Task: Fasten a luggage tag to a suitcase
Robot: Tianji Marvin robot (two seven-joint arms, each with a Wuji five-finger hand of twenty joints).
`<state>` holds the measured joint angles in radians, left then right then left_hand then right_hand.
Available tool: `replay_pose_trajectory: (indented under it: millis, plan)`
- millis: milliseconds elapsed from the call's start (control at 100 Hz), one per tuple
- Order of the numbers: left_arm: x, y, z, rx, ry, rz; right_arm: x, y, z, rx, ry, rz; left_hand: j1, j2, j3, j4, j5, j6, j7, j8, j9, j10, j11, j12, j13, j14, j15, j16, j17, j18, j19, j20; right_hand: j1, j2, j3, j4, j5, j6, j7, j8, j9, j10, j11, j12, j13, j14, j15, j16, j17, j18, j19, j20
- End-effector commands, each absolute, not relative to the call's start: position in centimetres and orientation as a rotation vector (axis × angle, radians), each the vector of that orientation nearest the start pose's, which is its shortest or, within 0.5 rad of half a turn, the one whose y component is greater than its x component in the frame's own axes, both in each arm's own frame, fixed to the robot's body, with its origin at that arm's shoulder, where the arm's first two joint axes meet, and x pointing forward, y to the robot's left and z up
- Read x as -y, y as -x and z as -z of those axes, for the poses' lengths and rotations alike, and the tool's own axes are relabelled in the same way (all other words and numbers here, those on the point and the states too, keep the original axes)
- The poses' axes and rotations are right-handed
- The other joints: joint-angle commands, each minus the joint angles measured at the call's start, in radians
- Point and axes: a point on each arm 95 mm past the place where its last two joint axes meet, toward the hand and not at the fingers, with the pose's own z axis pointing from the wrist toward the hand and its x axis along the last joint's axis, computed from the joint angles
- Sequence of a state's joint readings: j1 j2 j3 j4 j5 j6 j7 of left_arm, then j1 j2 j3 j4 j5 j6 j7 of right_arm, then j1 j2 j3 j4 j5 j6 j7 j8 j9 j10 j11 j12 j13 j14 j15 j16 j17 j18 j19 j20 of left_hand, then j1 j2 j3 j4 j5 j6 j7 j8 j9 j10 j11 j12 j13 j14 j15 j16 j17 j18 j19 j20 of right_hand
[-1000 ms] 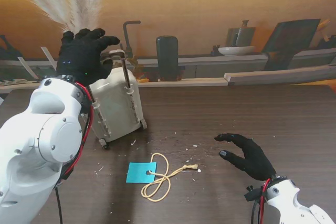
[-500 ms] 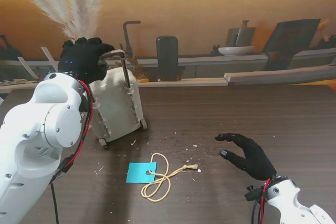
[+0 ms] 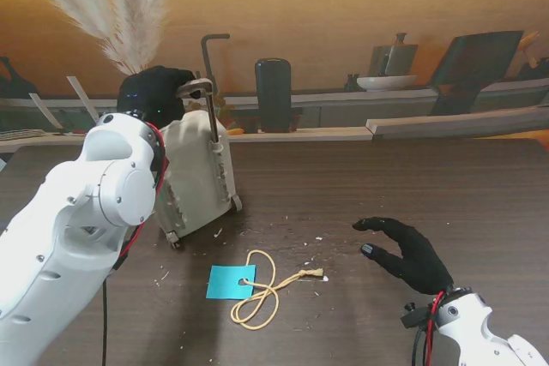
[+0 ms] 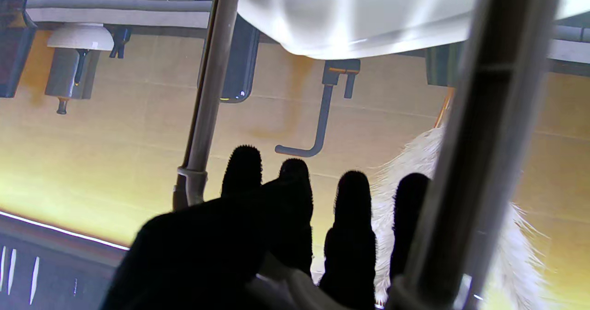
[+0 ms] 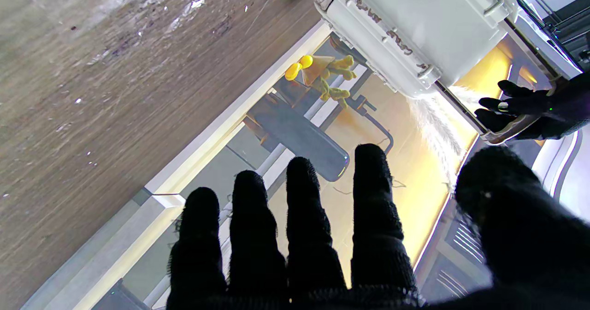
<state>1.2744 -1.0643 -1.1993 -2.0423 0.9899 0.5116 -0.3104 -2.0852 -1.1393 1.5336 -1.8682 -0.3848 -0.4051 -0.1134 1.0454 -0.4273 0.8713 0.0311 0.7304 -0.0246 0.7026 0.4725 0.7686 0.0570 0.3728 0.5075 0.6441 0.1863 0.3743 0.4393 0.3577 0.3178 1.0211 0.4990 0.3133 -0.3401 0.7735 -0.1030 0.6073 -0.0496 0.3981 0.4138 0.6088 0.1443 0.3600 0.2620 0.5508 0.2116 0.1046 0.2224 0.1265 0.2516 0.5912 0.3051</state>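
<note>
Dark wood table (image 3: 412,177), crumbs scattered mid-surface, orange wall and a shelf of props behind. No readable writing or brand on anything.

Left hand (image 3: 156,94), black glove, at about 10 o'clock of the stand view, fingers closing round the suitcase handle (image 3: 199,88). Left wrist view shows fingertips (image 4: 243,167) sticking past the grip, one handle post (image 4: 203,98) on one side, a second blurred post close to the lens; stand view hides the fingertips behind the hand. Suitcase (image 3: 197,179), cream hard-shell, stands tilted on its wheels directly under the hand, lid shut, contents not visible.

Right hand (image 3: 403,255) at about 4 o'clock, released, fingers spread, holding nothing, hovering over the table. Right wrist view shows its fingers (image 5: 304,217) apart, the suitcase shell with latches (image 5: 405,28), and the left hand on the handle (image 5: 530,107); also a yellow toy figure (image 5: 318,74) on the shelf.

Luggage tag (image 3: 231,282), teal square, lies flat at about 6 o'clock, nearer to me than the suitcase, apart from it. Tan cord (image 3: 266,289) looped through its hole, coiled beside it toward the right hand, untouched.
</note>
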Motion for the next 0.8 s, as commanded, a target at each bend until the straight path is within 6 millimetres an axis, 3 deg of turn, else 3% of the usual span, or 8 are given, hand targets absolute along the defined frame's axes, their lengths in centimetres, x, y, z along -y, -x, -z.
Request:
replay_pose_trajectory:
  millis: [0,100,190,240,380,790]
  plan:
    - [3.2,-42.7,8.0,-1.064,1.167,1.493,4.5,-27.2,31.8,1.163,1.960,2.533,0.097,0.017,0.103,-0.061,0.119,-0.149,0.075,0.035,0.068,-0.018,0.043,0.020,0.064,-0.020,0.086,0.070,0.051,0.063,0.126,-0.093,0.028,0.024,-0.015,-0.002,0.015,-0.003,0.010,-0.015,0.024,-0.002,-0.005,-0.002,0.013,-0.011,-0.004,-0.002,0.001,-0.043,0.000,-0.002]
    - [3.6,-43.8,7.7,-1.009,1.152,1.536,4.5,-27.1,31.7,1.160,1.960,2.535,0.132,-0.065,0.159,-0.123,0.214,-0.150,0.191,0.076,0.176,-0.011,0.168,0.102,0.161,-0.019,0.251,0.254,0.141,0.039,0.312,-0.138,0.032,0.025,-0.015,-0.002,0.020,-0.003,0.012,-0.015,0.027,0.000,-0.006,-0.002,0.014,-0.010,-0.004,-0.002,0.001,-0.043,0.000,-0.002]
    - [4.2,-44.8,7.2,-0.974,1.132,1.567,4.6,-27.1,31.6,1.153,1.963,2.537,0.168,-0.124,0.180,-0.174,0.242,-0.164,0.348,0.182,0.195,-0.021,0.320,0.263,0.163,-0.011,0.425,0.345,0.186,-0.045,0.473,-0.134,0.035,0.026,-0.015,-0.002,0.023,-0.006,0.013,-0.015,0.029,-0.001,-0.006,-0.002,0.016,-0.010,-0.003,-0.002,0.002,-0.043,0.000,-0.002]
    - [4.7,-45.4,6.9,-0.966,1.124,1.581,4.6,-27.1,31.5,1.151,1.964,2.539,0.182,-0.134,0.183,-0.189,0.237,-0.171,0.439,0.251,0.201,-0.028,0.387,0.349,0.158,0.000,0.507,0.382,0.204,-0.106,0.552,-0.102,0.037,0.027,-0.014,-0.002,0.025,-0.005,0.014,-0.014,0.030,-0.001,-0.006,-0.002,0.017,-0.011,-0.003,-0.002,0.003,-0.043,0.000,-0.002]
    - [6.2,-46.7,6.3,-0.968,1.078,1.607,4.7,-27.2,31.6,1.135,1.980,2.540,0.188,-0.143,0.196,-0.201,0.219,-0.205,0.590,0.385,0.218,-0.055,0.474,0.442,0.157,-0.012,0.619,0.410,0.245,-0.199,0.647,-0.063,0.043,0.026,-0.013,-0.003,0.030,-0.004,0.015,-0.014,0.034,0.001,-0.005,-0.002,0.020,-0.010,-0.002,-0.002,0.004,-0.042,0.001,-0.003]
    - [11.0,-50.5,7.1,-0.919,1.071,1.775,5.2,-28.0,32.1,1.075,2.039,2.514,0.188,-0.127,0.172,-0.196,0.197,-0.215,0.566,0.391,0.200,-0.062,0.452,0.442,0.141,-0.030,0.606,0.393,0.222,-0.195,0.629,-0.065,0.054,0.028,-0.007,-0.004,0.036,-0.002,0.018,-0.014,0.037,0.004,-0.003,-0.001,0.024,-0.008,0.000,-0.003,0.006,-0.043,0.005,-0.005]
